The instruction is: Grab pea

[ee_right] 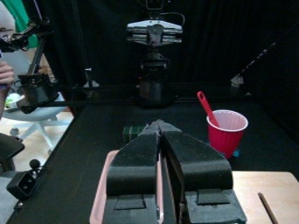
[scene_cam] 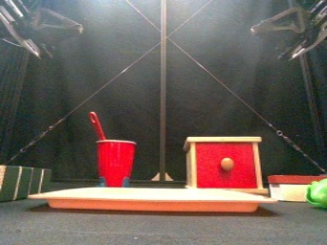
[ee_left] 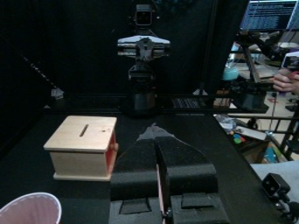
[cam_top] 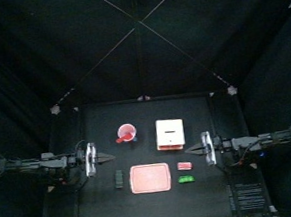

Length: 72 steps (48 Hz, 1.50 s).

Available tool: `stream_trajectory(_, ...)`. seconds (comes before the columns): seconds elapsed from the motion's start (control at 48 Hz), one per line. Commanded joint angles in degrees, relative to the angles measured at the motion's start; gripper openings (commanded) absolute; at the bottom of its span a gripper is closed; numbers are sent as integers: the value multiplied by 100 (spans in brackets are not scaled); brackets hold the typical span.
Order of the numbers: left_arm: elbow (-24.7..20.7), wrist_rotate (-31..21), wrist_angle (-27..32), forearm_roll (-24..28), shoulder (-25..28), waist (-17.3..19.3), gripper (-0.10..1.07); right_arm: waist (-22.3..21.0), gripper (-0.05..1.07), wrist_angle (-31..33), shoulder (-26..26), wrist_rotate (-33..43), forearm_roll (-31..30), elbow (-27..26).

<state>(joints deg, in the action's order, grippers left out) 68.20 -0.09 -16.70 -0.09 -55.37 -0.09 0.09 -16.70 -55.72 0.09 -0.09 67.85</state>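
Both claws clenched, empty; red cup (scene_cam: 117,161) with spoon (scene_cam: 96,124) inside.

The pea (cam_top: 187,178) is a tiny bright green oblong lying flat on the counter (cam_top: 148,213), untouched. It sits nearer the right claw (cam_top: 198,146) than the left claw (cam_top: 111,156), a short way from the right claw's tips toward the counter's front edge. In the front view it shows as a green rounded shape (scene_cam: 318,193) at the far right.

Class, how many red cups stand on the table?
1. The red cup stands at the table's back left, beside the wooden box, a red stick inside it. None seems hidden.
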Motion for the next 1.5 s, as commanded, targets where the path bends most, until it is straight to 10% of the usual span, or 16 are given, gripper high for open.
stream_trajectory(0.0,-97,18,-114,53,70,-9,-3,-26,6,-44,185,9,-18,-105)
stream_trajectory(0.604,88,0,-334,35,70,-193,-3,466,3,185,1547,1125,176,-360)
stream_trajectory(1.021,105,0,-352,44,62,-246,-3,431,8,3480,1784,2496,677,-1424)
stream_trajectory(1.479,141,0,-352,35,70,-246,-3,1178,9,4781,1934,4043,-325,-1512)
